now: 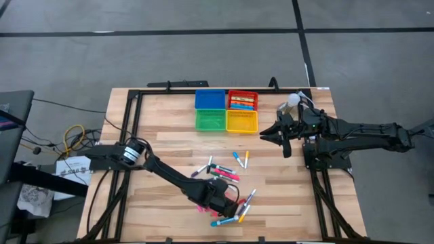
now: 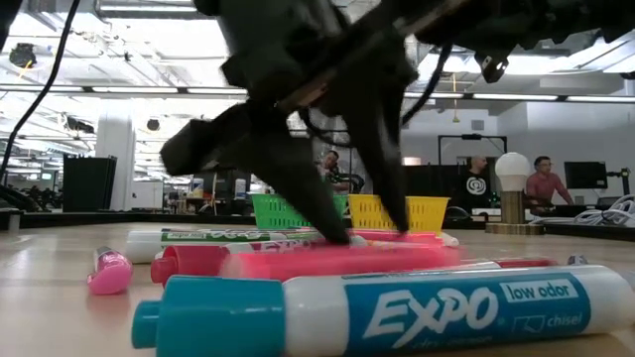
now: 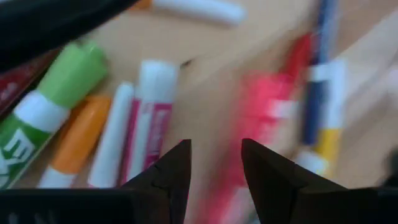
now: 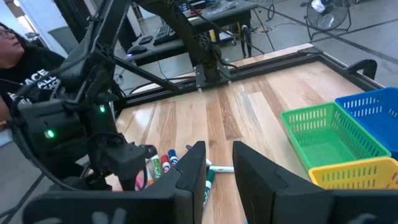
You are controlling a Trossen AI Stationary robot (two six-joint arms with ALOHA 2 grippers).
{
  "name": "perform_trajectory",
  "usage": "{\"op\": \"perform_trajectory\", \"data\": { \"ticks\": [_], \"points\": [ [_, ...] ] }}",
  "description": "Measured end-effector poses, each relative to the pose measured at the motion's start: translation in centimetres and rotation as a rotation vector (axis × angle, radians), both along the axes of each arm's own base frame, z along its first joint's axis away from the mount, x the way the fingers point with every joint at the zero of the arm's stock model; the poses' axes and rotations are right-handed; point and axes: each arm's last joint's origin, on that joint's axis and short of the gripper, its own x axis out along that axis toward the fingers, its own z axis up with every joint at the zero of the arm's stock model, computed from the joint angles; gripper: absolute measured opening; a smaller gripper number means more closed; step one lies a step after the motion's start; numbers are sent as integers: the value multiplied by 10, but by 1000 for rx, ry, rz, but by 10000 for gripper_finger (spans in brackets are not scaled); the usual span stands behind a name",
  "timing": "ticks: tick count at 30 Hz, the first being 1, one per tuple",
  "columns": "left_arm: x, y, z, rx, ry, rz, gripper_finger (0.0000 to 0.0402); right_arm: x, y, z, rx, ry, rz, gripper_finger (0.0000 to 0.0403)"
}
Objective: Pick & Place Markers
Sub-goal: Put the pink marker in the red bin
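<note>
**Pink marker between the left gripper's fingers**

Pink, teal, green and orange caps mark a loose scatter of markers (image 1: 227, 177) on the near half of the wooden counter (image 1: 163, 129). The left gripper (image 1: 218, 200) is down among them, its two fingers part-open and straddling a pink marker (image 2: 327, 262); the fingertips (image 2: 337, 234) reach the barrel, but whether they already pinch it I cannot tell.

These pens look light and rigid, with smooth round plastic barrels that would likely roll or slip under an off-centre squeeze. Mid-barrel, across the width, seems the safest hold.

Neighbours crowd the target: a teal marker (image 2: 377, 309) lies just in front in the low view, others lie just beside, and a nudge could send them rolling.

Four baskets, blue (image 1: 209, 99), red (image 1: 242, 100), green (image 1: 210, 120) and yellow (image 1: 241, 121), stand together at the far side, well apart from the scatter; the red one already holds something. The right gripper (image 1: 263, 135) waits near the yellow basket, fingers narrowly apart and empty. A small lamp (image 1: 293, 99) stands beside that arm.
</note>
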Motion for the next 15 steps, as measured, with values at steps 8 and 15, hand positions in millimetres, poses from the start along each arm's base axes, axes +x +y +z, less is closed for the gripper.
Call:
{"op": "perform_trajectory", "data": {
  "ticks": [8, 15],
  "points": [
    [3, -1, -12, -12, 20, 19, 141, 0, 0, 0, 1, 0, 1, 70],
    [1, 5, -7, 48, 9, 39, 141, 0, 0, 0, 1, 0, 0, 70]
  ]
}}
